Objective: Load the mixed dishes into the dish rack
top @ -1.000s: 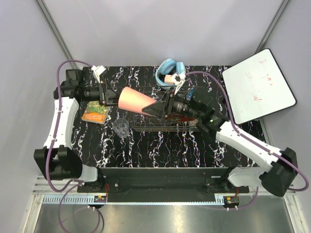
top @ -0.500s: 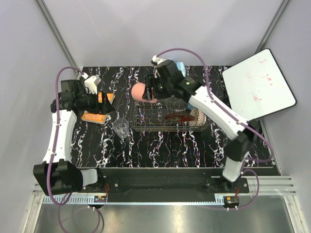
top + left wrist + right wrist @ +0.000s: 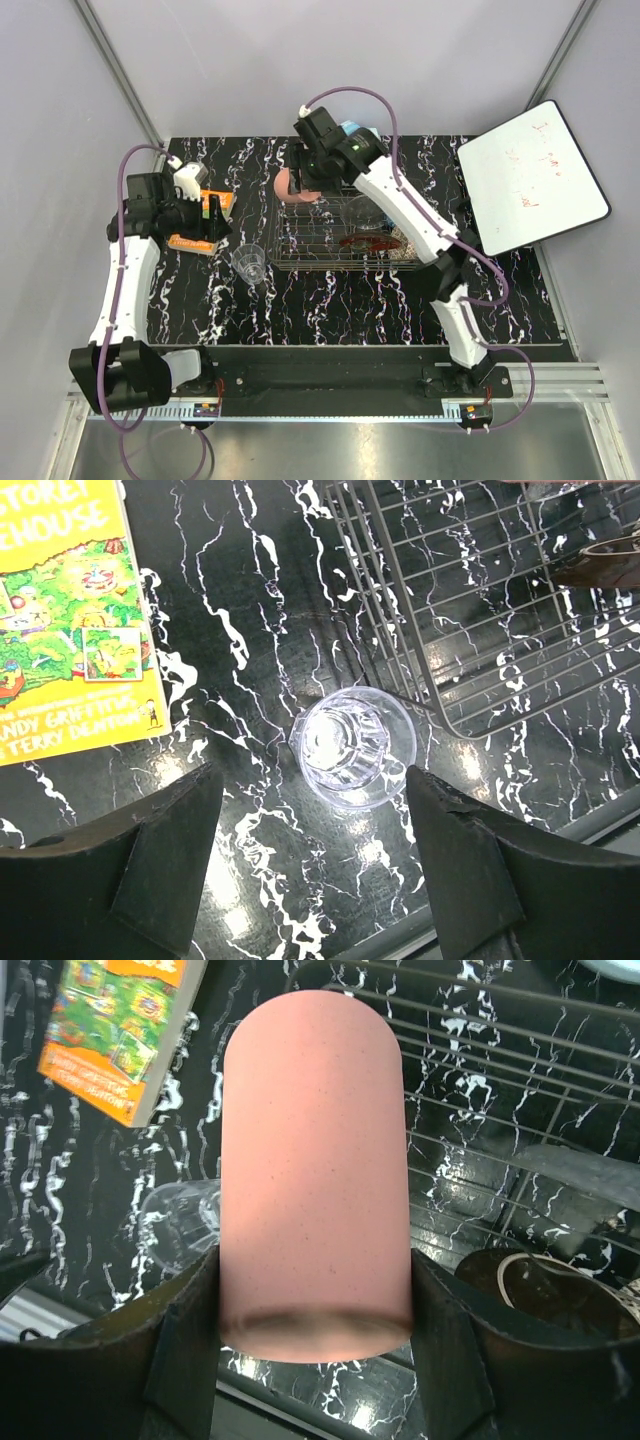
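My right gripper [image 3: 315, 1348] is shut on the pink cup [image 3: 315, 1170], one finger on each side, and holds it above the far left corner of the dish rack [image 3: 500, 1110]. From above, the pink cup [image 3: 288, 187] shows beside the right gripper [image 3: 303, 186] at the edge of the dish rack [image 3: 320, 240]. A red floral plate [image 3: 365, 242] and other dishes sit inside the rack. The clear glass tumbler [image 3: 355, 745] stands upright on the table just left of the rack. My left gripper [image 3: 315, 850] hangs open and empty above it, the tumbler [image 3: 250, 262] just beyond its fingertips.
An orange-green booklet [image 3: 70, 620] lies on the table left of the tumbler, partly under the left gripper [image 3: 213, 217]. A white board [image 3: 530, 175] leans at the right. A pair of light blue headphones [image 3: 356, 130] peeks out behind the right arm at the far edge.
The right arm lowered and turned the pink cup near the rack's far left corner. The left gripper drew back to the left, over the booklet and tumbler.
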